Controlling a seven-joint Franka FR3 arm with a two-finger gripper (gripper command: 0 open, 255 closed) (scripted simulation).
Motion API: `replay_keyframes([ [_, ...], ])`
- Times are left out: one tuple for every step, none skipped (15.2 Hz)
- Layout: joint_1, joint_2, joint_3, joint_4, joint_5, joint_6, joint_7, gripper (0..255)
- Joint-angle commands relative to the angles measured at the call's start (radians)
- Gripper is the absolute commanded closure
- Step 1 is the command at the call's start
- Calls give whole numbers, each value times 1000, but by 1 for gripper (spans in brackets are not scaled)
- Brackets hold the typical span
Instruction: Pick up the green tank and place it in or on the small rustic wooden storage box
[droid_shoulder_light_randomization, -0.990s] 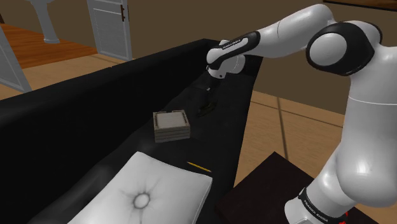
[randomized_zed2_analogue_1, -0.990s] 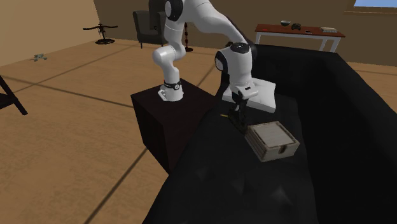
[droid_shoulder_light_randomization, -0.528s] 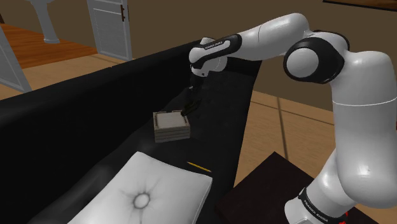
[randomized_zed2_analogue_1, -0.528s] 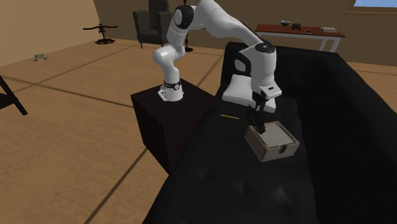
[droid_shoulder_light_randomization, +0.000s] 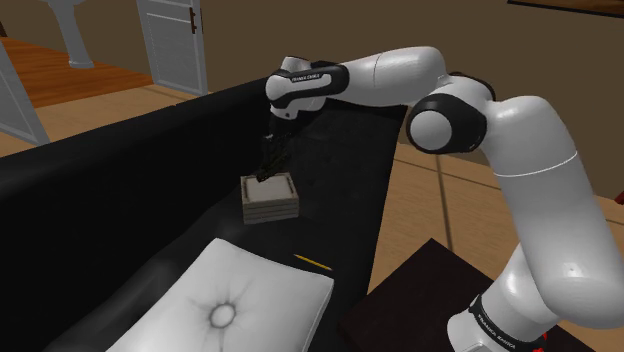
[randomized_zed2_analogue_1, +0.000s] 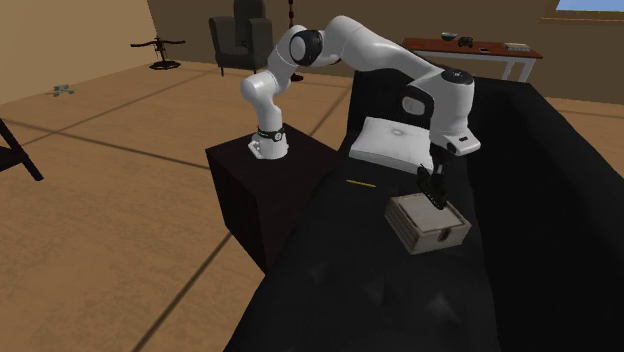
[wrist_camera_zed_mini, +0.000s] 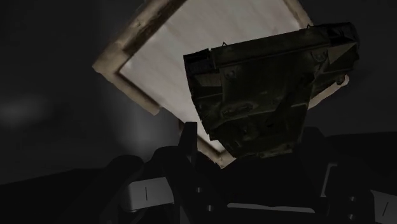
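Holding the dark olive tank (wrist_camera_zed_mini: 267, 95) clamped between its fingers, the gripper (droid_shoulder_light_randomization: 268, 168) hangs over the wooden box (droid_shoulder_light_randomization: 270, 210); tank sits above the box's pale top, off toward one corner; contact with box cannot be told; box rests on black sofa (droid_shoulder_light_randomization: 100, 200); white cushion (droid_shoulder_light_randomization: 230, 300) and thin yellow stick (droid_shoulder_light_randomization: 312, 262) lie nearby.

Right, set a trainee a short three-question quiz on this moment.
1. True or false: the tank lies on the cushion.
2. The gripper hangs over: A the cushion, B the box, C the stand.
3. Fill in: the gripper is shut on the ____.
Key: 1 false; 2 B; 3 tank.
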Motion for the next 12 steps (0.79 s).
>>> replay_keyframes([
  [1, 29, 3, 29, 2, 2, 7, 255],
  [1, 34, 4, 24, 4, 12, 5, 255],
  [1, 39, 5, 19, 5, 22, 2, 255],
  [1, 44, 7, 15, 7, 31, 0, 255],
  [1, 50, 8, 11, 9, 41, -2, 255],
  [0, 55, 9, 7, 10, 50, -5, 255],
  [0, 61, 10, 3, 12, 59, -7, 255],
  [0, 67, 11, 0, 14, 68, -9, 255],
  [0, 73, 12, -3, 16, 77, -12, 255],
  [-1, 80, 13, -6, 17, 86, -14, 255],
  [-1, 86, 15, -8, 19, 94, -16, 255],
  [-1, 89, 15, -9, 20, 98, -17, 255],
])
